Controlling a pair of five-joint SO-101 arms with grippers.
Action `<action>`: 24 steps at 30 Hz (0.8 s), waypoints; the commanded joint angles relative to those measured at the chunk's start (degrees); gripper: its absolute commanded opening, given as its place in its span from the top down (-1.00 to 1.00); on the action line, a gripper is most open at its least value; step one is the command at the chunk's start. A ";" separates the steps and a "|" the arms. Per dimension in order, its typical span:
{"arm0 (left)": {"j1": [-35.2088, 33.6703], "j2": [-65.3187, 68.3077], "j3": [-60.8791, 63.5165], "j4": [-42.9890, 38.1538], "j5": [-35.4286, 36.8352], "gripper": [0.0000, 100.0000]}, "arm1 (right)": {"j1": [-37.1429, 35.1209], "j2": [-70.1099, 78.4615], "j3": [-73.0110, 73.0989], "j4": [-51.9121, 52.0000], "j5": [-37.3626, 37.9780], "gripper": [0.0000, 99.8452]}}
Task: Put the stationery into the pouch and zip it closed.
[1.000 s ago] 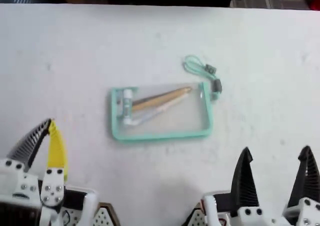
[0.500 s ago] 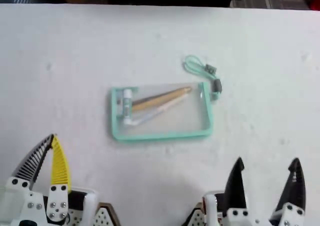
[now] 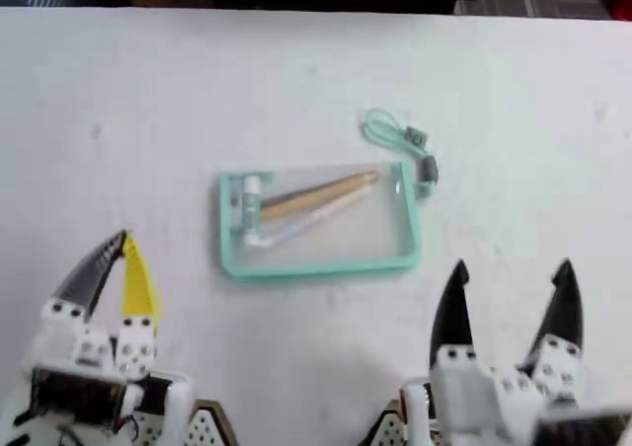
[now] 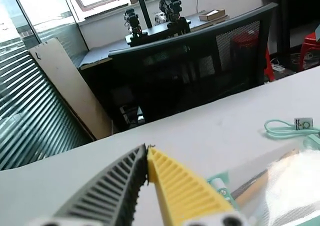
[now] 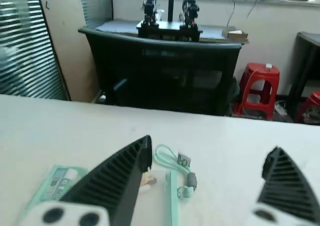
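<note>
A clear pouch with a mint-green border lies flat in the middle of the white table. Inside it I see a wooden pencil and a pale pen. A mint cord trails from the zip pull at its right end. My left gripper, one finger grey and one yellow, sits shut at the near left, short of the pouch. My right gripper stands open at the near right, black fingers wide apart. The pouch, cord and right gripper show in the right wrist view; pouch corner and left gripper in the left.
Behind the table's far edge stands a black mesh chair. A board leans against window blinds, and red stools stand on the floor. Bare white tabletop surrounds the pouch on all sides.
Both arms dipped back toward the near edge, then came forward again; now both grippers sit closer to the pouch. The pouch has not moved.
</note>
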 commanded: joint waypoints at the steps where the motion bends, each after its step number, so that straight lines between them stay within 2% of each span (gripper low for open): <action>1: 0.75 0.48 10.64 -7.30 -0.79 0.95 | -0.31 -0.13 8.18 -5.85 0.70 0.33; 14: 0.66 0.48 29.71 -15.38 -0.79 0.95 | -0.40 -0.13 30.07 -18.95 0.70 0.33; 24: 0.57 0.48 45.89 -26.37 -0.79 0.95 | -0.40 -0.13 47.91 -27.56 0.70 0.33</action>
